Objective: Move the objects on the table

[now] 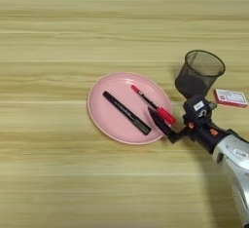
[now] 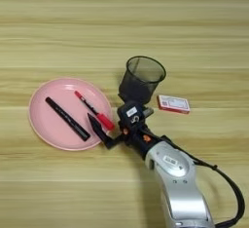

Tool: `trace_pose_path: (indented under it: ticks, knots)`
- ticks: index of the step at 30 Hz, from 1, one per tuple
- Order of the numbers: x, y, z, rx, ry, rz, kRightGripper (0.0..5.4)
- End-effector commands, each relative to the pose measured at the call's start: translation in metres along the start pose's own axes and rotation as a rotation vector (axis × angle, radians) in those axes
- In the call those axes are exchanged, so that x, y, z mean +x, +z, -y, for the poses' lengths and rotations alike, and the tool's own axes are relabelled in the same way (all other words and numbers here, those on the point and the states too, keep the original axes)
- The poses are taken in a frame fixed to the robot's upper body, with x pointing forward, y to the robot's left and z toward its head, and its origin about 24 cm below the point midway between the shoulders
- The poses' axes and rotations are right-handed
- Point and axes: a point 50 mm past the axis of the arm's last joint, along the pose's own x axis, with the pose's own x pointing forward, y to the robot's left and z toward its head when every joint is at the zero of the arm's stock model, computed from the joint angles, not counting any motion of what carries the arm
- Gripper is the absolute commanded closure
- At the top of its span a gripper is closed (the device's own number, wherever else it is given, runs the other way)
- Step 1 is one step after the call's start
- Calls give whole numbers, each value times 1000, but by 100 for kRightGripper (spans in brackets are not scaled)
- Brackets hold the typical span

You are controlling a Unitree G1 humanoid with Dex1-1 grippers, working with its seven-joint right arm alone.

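Observation:
A slim all-black marker (image 1: 126, 112) lies slantwise on the round pink plate (image 1: 104, 120). Beside it on the plate rests the black marker with the red cap and tip (image 1: 151, 104), its red cap over the plate's right rim. My right gripper (image 1: 163, 117) comes in from the lower right and stands open at that cap. One black finger (image 1: 158, 122) lies along the cap's near side without gripping it; the other finger is hidden by the gripper's body. The small flat red-and-white box (image 2: 173, 104) lies on the table (image 1: 58, 37), right of the cup.
A black mesh cup (image 2: 141, 78) stands upright just behind my gripper's body, right of the plate. My silver forearm (image 2: 177, 183) runs down to the bottom edge, with a black cable (image 2: 228, 183) looping at its right.

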Motion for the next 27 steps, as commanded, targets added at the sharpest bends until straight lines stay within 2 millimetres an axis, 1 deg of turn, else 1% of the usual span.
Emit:
trace_pose_path:
  ticks: [1, 14, 15, 17, 20, 21, 27]
  knots:
    - [5, 21, 13, -86, -26, 80, 4]
    - [6, 15, 14, -93, -27, 60, 4]
    - [6, 15, 14, -93, -27, 60, 18]
    - [7, 14, 14, -91, -28, 55, 29]
    - [7, 12, 15, -91, -31, 51, 69]
    - [7, 12, 15, -92, -32, 51, 74]
    - [7, 12, 15, -93, -34, 52, 142]
